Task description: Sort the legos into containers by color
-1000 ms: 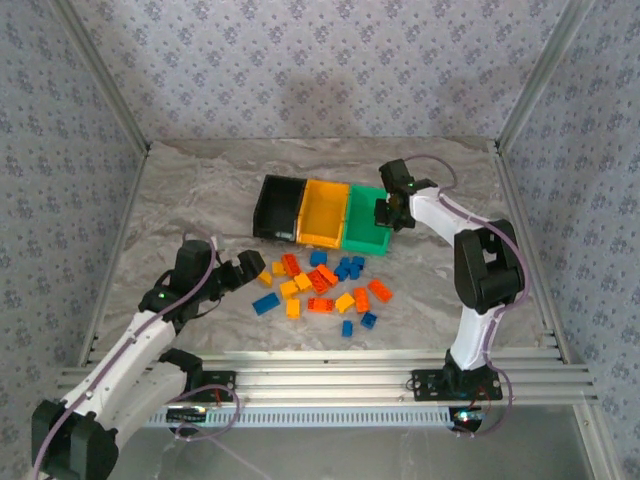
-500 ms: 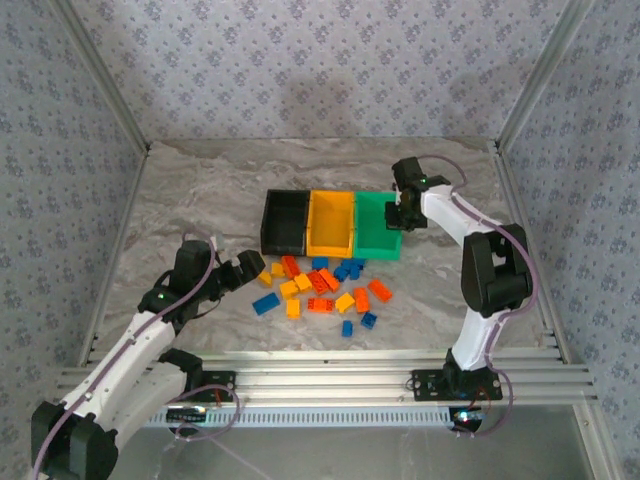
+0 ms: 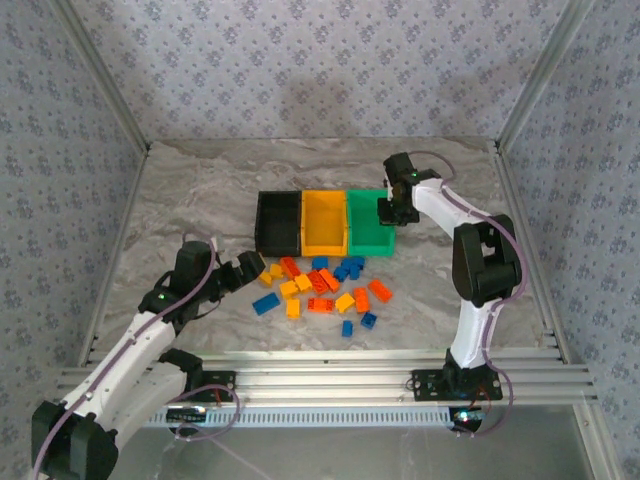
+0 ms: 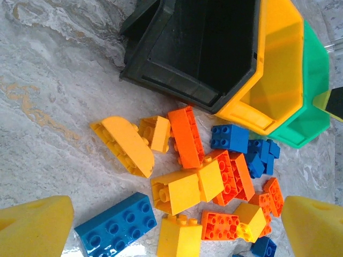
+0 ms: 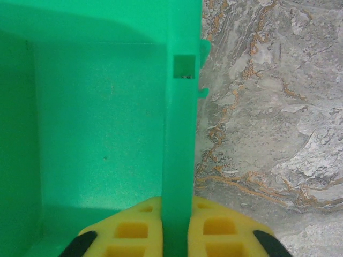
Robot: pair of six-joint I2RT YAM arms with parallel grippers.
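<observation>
- The right gripper [image 5: 175, 217] is clamped on the right-hand wall of the green bin [image 5: 96, 118]. One yellow finger [image 5: 131, 229] is inside the bin and the other is outside, over the table [image 5: 268, 107].
- The green bin is the right end of a joined row, with the yellow-orange bin [image 3: 324, 222] in the middle and the black bin [image 3: 277, 222] at the left.
- The left gripper [image 3: 245, 270] hangs low at the left edge of the bricks [image 3: 320, 285], with its jaws spread wide and nothing held.
- Seen from the left wrist, a blue brick [image 4: 115, 225] and some yellow ones lie between its fingertips. Whether they touch cannot be told.
- The yellow, orange-red and blue bricks lie loose in a cluster on the table, just in front of the bins on the side nearer the arms.
</observation>
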